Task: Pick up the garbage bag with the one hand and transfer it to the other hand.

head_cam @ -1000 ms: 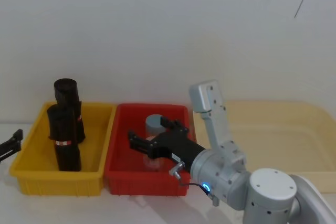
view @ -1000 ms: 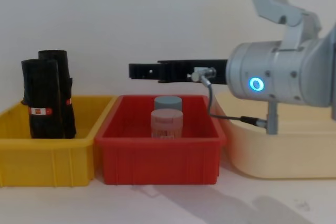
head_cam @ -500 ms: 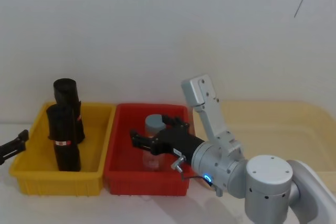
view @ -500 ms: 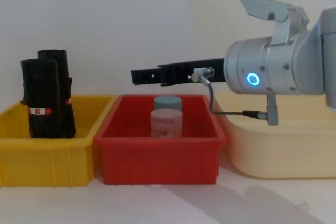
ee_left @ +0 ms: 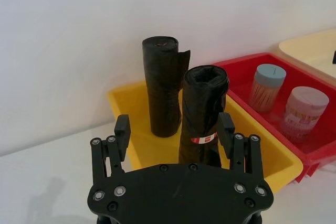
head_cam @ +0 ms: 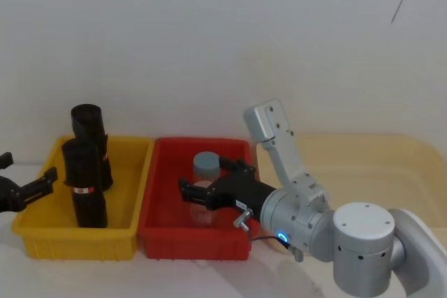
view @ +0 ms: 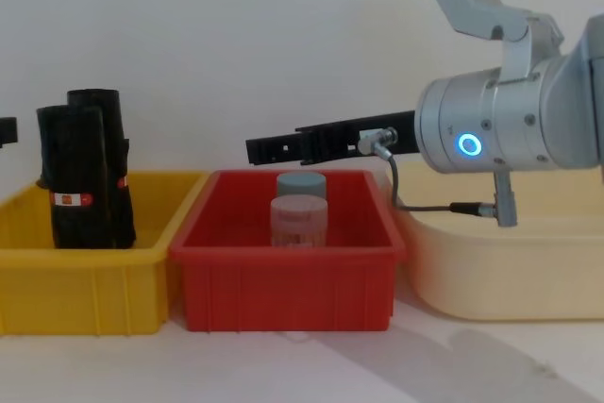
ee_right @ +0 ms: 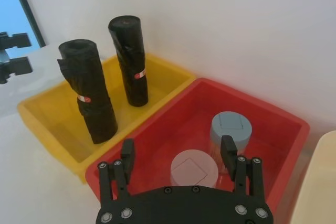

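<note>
- The garbage bag (head_cam: 85, 197) is stood upright in the yellow bin (head_cam: 77, 243), toward the bin's near side. A white-and-orange label band is wrapped round its middle.
- A taller black roll (head_cam: 89, 127) is stood upright just beside it, on the far side of the same bin.
- The left gripper (ee_left: 174, 124) is held left of the yellow bin, apart from the bag and pointed toward it. Its jaws are spread wide and nothing is gripped.
- The red bin (head_cam: 188, 243) is placed just right of the yellow bin. A grey-lidded jar (view: 302, 181) and a pink-lidded jar (view: 299, 221) are contained in it.
- The right gripper (ee_right: 177, 145) is held above the red bin, over the jars. Its jaws are spread wide and nothing is gripped. A blue ring (view: 465, 144) is lit on its arm.
- A beige tub (head_cam: 377, 165) is located right of the red bin.
</note>
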`<move>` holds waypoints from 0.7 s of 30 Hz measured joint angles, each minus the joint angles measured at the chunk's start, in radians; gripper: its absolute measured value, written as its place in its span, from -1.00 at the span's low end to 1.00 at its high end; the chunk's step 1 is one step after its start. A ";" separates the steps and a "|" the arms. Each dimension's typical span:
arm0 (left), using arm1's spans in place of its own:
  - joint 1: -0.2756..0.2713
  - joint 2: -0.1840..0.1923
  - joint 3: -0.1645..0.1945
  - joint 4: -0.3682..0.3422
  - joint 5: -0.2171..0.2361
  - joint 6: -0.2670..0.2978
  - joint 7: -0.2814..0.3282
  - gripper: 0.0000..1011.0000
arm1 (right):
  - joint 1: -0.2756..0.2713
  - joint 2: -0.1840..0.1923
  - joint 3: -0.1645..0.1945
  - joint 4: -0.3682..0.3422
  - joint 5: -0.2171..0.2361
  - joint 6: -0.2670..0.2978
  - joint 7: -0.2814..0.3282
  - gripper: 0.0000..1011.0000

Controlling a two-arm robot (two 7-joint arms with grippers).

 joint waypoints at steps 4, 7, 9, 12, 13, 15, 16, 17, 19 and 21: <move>-0.021 -0.009 0.012 0.021 -0.010 -0.002 -0.005 0.98 | 0.000 0.002 0.001 -0.001 0.001 0.009 0.009 0.98; -0.047 -0.019 0.029 0.043 -0.022 -0.002 -0.019 0.98 | -0.003 0.005 0.003 -0.001 0.002 0.016 0.016 0.98; -0.058 -0.023 0.037 0.053 -0.028 -0.002 -0.028 0.98 | -0.006 0.006 0.004 -0.001 0.003 0.020 0.020 0.98; -0.084 -0.031 0.055 0.070 -0.038 -0.002 -0.044 0.98 | -0.008 0.008 0.005 -0.001 0.004 0.024 0.023 0.98; -0.098 -0.035 0.064 0.077 -0.042 -0.002 -0.054 0.98 | -0.010 0.009 0.007 0.000 0.006 0.026 0.024 0.98; -0.116 -0.041 0.077 0.087 -0.045 -0.002 -0.063 0.98 | -0.011 0.010 0.008 0.000 0.007 0.028 0.026 0.98; -0.123 -0.043 0.082 0.089 -0.046 -0.001 -0.068 0.98 | -0.012 0.011 0.008 0.001 0.007 0.029 0.026 0.98; -0.129 -0.045 0.085 0.093 -0.047 -0.001 -0.072 0.98 | -0.013 0.013 0.009 0.001 0.008 0.031 0.028 0.98; -0.155 -0.052 0.102 0.107 -0.048 -0.001 -0.083 0.98 | -0.014 0.014 0.010 0.002 0.009 0.032 0.028 0.98; -0.181 -0.059 0.118 0.120 -0.048 -0.001 -0.092 0.98 | -0.016 0.016 0.011 0.003 0.011 0.034 0.030 0.98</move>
